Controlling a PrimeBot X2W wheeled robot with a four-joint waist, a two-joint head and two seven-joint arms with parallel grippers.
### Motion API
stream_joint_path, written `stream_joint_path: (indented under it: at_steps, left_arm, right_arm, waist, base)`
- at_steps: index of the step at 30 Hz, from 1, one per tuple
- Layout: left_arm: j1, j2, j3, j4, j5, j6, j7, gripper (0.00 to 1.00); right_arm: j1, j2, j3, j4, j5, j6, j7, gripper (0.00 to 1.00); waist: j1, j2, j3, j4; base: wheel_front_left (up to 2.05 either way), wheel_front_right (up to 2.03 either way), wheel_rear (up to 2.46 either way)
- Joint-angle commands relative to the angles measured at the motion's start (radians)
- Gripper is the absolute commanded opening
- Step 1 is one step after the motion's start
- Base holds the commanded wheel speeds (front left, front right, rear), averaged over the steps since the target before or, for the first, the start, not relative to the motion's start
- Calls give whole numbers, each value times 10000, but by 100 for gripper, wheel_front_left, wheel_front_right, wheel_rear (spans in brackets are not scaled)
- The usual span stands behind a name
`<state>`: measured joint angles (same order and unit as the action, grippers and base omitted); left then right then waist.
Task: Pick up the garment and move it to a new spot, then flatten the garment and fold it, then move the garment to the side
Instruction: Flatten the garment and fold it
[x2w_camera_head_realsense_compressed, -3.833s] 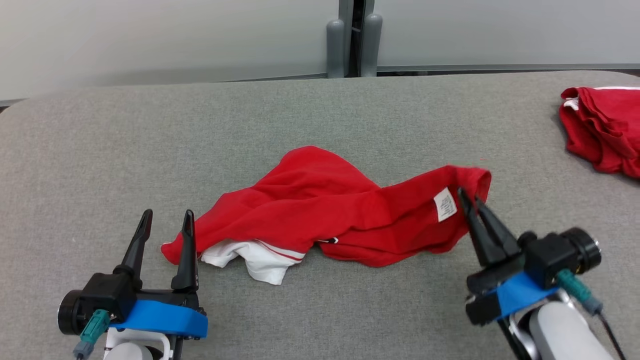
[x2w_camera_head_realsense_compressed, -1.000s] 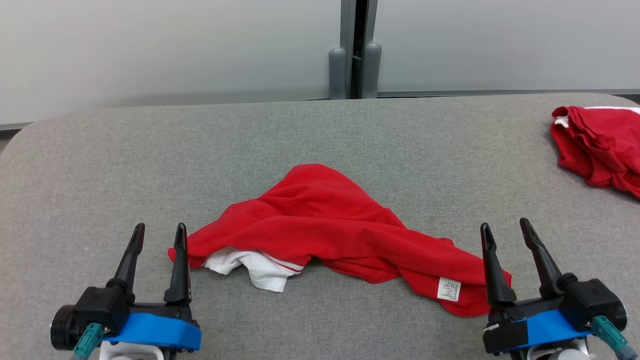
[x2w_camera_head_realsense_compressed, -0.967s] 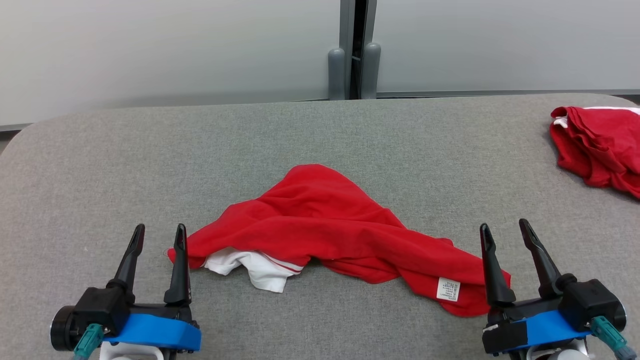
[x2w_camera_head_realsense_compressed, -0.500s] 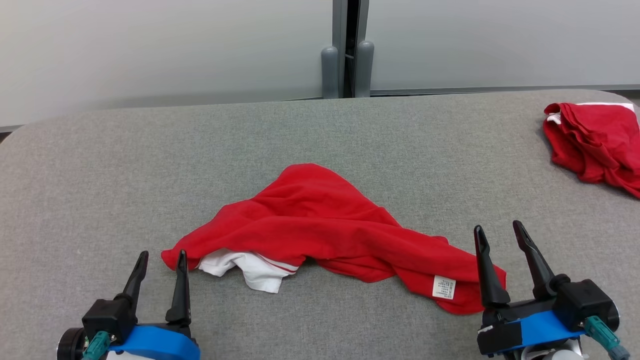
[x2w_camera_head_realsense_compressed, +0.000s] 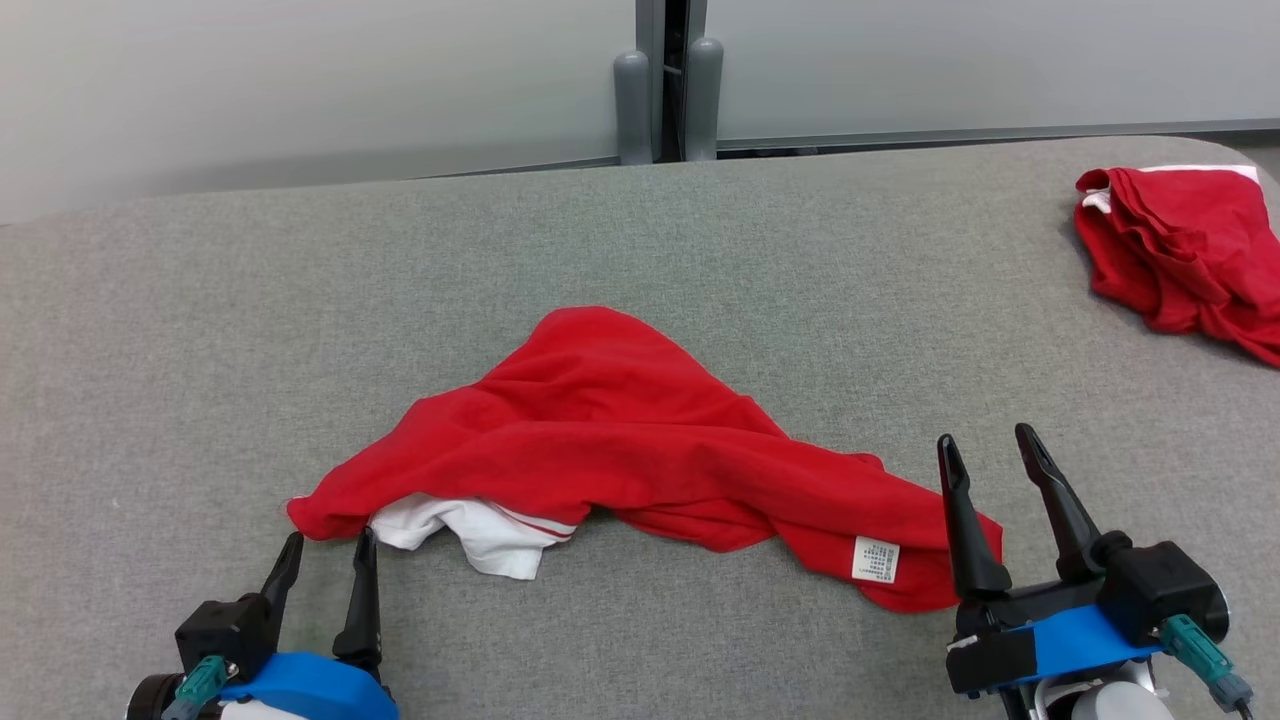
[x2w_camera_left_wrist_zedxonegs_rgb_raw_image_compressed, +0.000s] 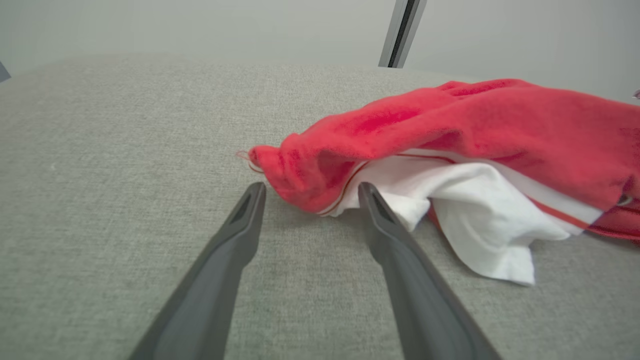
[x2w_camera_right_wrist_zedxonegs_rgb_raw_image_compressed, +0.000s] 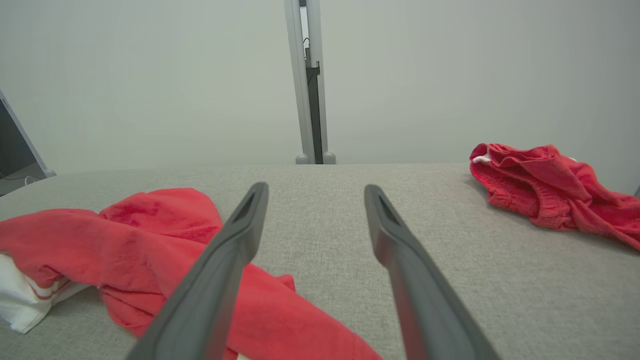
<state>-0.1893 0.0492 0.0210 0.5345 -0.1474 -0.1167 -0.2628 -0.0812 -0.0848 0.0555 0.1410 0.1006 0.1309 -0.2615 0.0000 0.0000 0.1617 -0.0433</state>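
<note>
A crumpled red garment (x2w_camera_head_realsense_compressed: 620, 440) with a white part (x2w_camera_head_realsense_compressed: 480, 530) and a white label (x2w_camera_head_realsense_compressed: 875, 558) lies in a heap mid-table. My left gripper (x2w_camera_head_realsense_compressed: 330, 540) is open just short of its left corner, and in the left wrist view that corner (x2w_camera_left_wrist_zedxonegs_rgb_raw_image_compressed: 295, 170) lies right ahead of the left gripper (x2w_camera_left_wrist_zedxonegs_rgb_raw_image_compressed: 310, 187). My right gripper (x2w_camera_head_realsense_compressed: 990, 440) stands open beside the garment's right end, its left finger over the cloth edge. In the right wrist view the garment (x2w_camera_right_wrist_zedxonegs_rgb_raw_image_compressed: 130, 240) lies left of the right gripper (x2w_camera_right_wrist_zedxonegs_rgb_raw_image_compressed: 315, 187), whose jaws hold nothing.
A second red garment (x2w_camera_head_realsense_compressed: 1180, 240) lies bunched at the far right of the grey table (x2w_camera_head_realsense_compressed: 300, 300), also in the right wrist view (x2w_camera_right_wrist_zedxonegs_rgb_raw_image_compressed: 545, 185). A pale wall with a grey post (x2w_camera_head_realsense_compressed: 665, 80) runs behind the table's far edge.
Earlier my right gripper was shut on the garment's right end; it has let go and stands open. In the last second the view shifted, and my left gripper drew back to the garment's left corner.
</note>
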Motion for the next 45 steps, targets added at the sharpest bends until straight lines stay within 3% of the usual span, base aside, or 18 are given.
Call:
stream_joint_path:
  at_steps: [1,12,13,14,15,23,45]
  left_arm:
    - [-193,54,46,135,2,-32,-27,100]
    - [-1007,170,13,519,87,-124,-26,100]
    - [-1046,169,-1,519,85,-130,-26,87]
    - [-1097,183,-26,507,82,-135,-26,20]
    - [-1151,190,-54,481,78,-133,-26,0]
    - [-1095,255,-347,-242,-66,-147,-26,0]
    - [283,578,-1050,-4097,686,-89,-26,0]
  right_arm:
    - [-161,-46,40,-13,93,-4,-49,100]
    - [-382,-142,110,-25,107,-4,-49,100]
    - [-387,-140,107,-26,105,-4,-49,100]
    - [-393,-140,105,-27,104,-4,-49,100]
    - [-400,-137,100,-23,99,-4,-49,100]
    - [-312,-88,32,61,113,-4,-49,100]
    - [177,147,-404,90,152,-4,-50,100]
  waist:
    - [0,0,111,-62]
    - [0,0,531,-208]
    - [0,0,542,-209]
    - [0,0,555,-206]
    - [0,0,562,-198]
    - [0,0,349,126]
    - [0,0,-257,1239]
  base:
    - [0,0,0]
    - [0,0,0]
    - [0,0,0]
    - [0,0,0]
    - [0,0,0]
    - [0,0,0]
    - [0,0,0]
